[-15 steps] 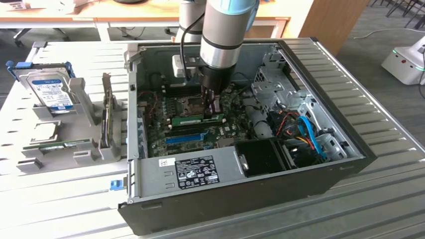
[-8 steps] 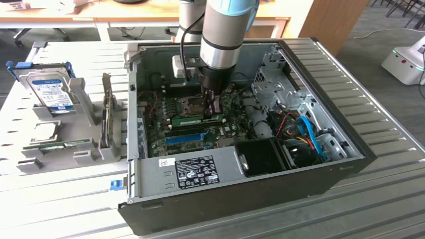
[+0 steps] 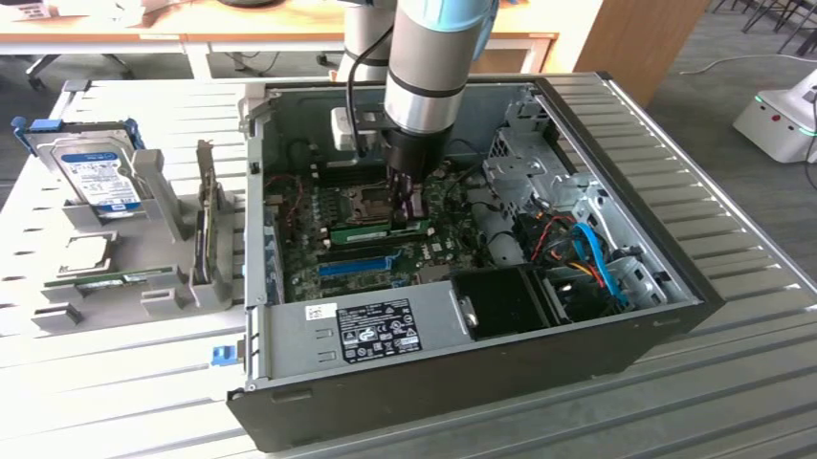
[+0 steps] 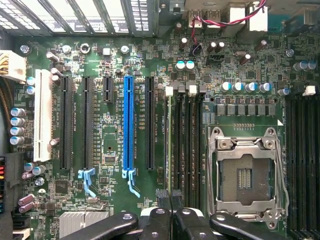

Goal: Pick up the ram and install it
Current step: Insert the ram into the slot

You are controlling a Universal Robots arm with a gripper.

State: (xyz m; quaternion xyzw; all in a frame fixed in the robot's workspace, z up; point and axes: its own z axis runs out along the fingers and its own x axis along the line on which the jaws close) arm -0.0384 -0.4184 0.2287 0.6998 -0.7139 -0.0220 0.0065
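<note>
My gripper reaches down into the open computer case on the end of the arm. Its fingers are shut on the ram, a long green stick held on edge low over the motherboard, beside the CPU socket. In the wrist view the black fingertips stand almost together, with my gripper right over the black memory slots next to the socket. Between the fingers the ram is edge-on and hard to make out. I cannot tell whether it touches a slot.
A blue expansion slot and several black ones lie beside the memory slots. Inside the case are a black fan shroud and blue cables. Outside, a grey holder carries a hard drive and another green stick.
</note>
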